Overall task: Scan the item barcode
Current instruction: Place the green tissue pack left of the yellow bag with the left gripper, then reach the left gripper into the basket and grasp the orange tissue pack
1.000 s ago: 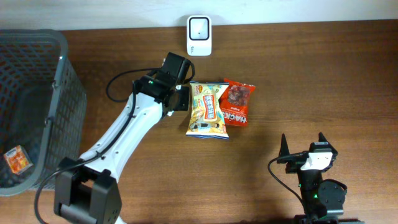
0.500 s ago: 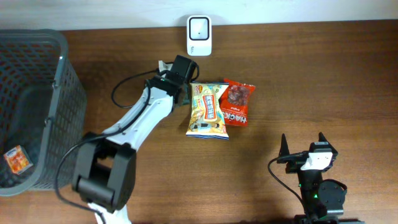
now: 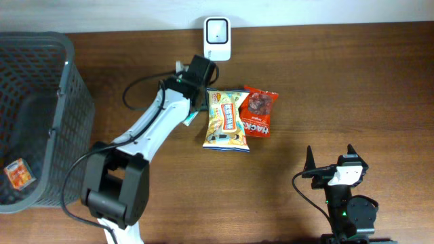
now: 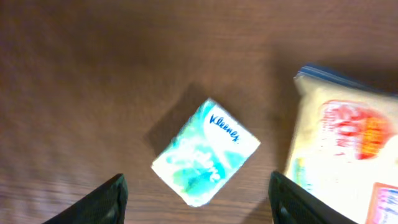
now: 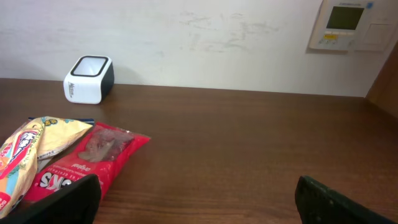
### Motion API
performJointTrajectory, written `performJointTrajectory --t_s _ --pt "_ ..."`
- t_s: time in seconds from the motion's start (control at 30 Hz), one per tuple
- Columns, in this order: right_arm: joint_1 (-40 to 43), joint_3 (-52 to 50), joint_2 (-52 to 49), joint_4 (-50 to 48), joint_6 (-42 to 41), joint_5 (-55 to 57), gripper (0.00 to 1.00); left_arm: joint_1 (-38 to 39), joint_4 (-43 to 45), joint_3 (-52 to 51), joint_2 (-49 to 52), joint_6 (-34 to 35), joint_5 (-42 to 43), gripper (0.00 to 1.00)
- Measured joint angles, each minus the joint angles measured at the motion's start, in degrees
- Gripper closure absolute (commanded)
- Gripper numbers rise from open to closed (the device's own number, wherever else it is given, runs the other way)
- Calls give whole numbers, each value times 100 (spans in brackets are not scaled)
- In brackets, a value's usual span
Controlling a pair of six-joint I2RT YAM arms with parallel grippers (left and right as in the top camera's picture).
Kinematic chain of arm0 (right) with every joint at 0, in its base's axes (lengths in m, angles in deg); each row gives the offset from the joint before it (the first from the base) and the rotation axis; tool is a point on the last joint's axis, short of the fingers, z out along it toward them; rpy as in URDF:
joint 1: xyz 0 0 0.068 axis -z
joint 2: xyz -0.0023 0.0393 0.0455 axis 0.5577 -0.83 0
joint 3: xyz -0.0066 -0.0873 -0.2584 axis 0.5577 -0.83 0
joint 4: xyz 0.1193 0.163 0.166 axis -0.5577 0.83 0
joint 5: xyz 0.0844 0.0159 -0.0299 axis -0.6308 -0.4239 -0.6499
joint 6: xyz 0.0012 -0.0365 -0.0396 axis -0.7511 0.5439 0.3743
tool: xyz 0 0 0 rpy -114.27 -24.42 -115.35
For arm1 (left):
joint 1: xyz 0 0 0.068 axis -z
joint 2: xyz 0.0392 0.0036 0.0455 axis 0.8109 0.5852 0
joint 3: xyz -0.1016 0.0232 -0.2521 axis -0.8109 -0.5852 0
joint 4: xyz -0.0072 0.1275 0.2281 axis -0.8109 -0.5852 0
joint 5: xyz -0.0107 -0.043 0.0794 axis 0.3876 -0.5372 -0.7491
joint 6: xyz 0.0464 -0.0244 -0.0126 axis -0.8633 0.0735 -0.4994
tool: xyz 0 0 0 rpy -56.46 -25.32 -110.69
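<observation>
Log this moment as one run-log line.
left gripper: open over tissue pack | tissue pack: flat on table, beside yellow snack bag | right gripper: open, empty | scanner: at table's back edge

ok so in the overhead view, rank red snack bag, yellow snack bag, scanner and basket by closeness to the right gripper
1. red snack bag, up and left of the right gripper
2. yellow snack bag, just left of the red one
3. scanner, at the far table edge
4. basket, at the far left
</observation>
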Motion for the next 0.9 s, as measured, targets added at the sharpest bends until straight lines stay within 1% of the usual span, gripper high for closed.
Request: performJointTrajectory --t_s 0.07,0.13,0.17,0.23,0.3,0.33,0.37,0.4,0.5,0.53,0.6,0.8,0.87,0.9 --pt "0 0 0 0 -2 0 2 0 -240 501 -256 -170 -52 20" --pt "0 0 0 0 0 0 1 -2 -308 841 -599 -334 -260 18" --pt "0 0 0 0 0 0 1 -33 -319 1054 -874 -468 -511 12" --pt "0 0 0 0 -2 0 2 -184 -315 1250 -1300 -629 -879 10" --pt "0 0 0 0 -4 0 2 -466 -341 1305 -1644 -739 -1128 8" --pt "0 0 0 0 0 0 1 -911 -409 1314 -1937 -796 -1340 7" --pt "0 0 0 0 0 0 1 -1235 -501 1327 -2055 -826 -1381 5" --pt "0 0 0 0 2 2 1 -1578 -605 1331 -2140 -844 -1438 0" --pt "0 0 0 0 -2 -2 2 -2636 -986 1342 -2218 -870 -1497 0" --pt "0 0 0 0 2 2 2 -3126 -1209 1342 -2214 -828 -1521 0" --pt "0 0 0 0 0 0 2 -3836 -1567 1342 -2212 -592 -1513 8" --pt "0 0 0 0 0 0 1 -5268 -1700 1290 -2212 -271 -1091 8" --pt "0 0 0 0 0 0 1 -5534 -1709 1163 -2201 -256 -1016 12" --pt "0 0 0 0 0 0 2 -5676 -1705 1058 -2168 -256 -986 16"
